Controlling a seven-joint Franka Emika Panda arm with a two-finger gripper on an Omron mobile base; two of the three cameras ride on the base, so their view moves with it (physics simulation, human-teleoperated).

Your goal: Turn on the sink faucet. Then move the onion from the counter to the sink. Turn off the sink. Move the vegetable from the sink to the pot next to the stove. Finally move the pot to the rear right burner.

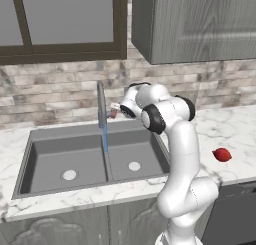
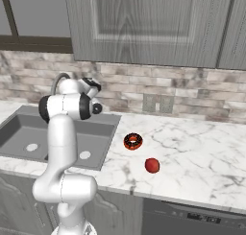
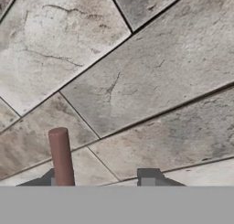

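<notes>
A: Fingertips of the end effector [image 3: 101, 179] stand apart, nothing between them, and the reddish lever [image 3: 61, 157] rises right at the left tip against the stone tiles [image 3: 137, 77].

B: And the sink faucet [image 1: 101, 105]?

A: Upright behind the sink [image 1: 60, 154], with a blue stream falling from it onto the divider between the two basins.

B: Where's the onion [image 1: 222, 154]?

A: On the counter [image 2: 192, 157], right of the sink, well apart from the end effector, near a dark-topped orange ring [image 2: 132, 141].
</notes>
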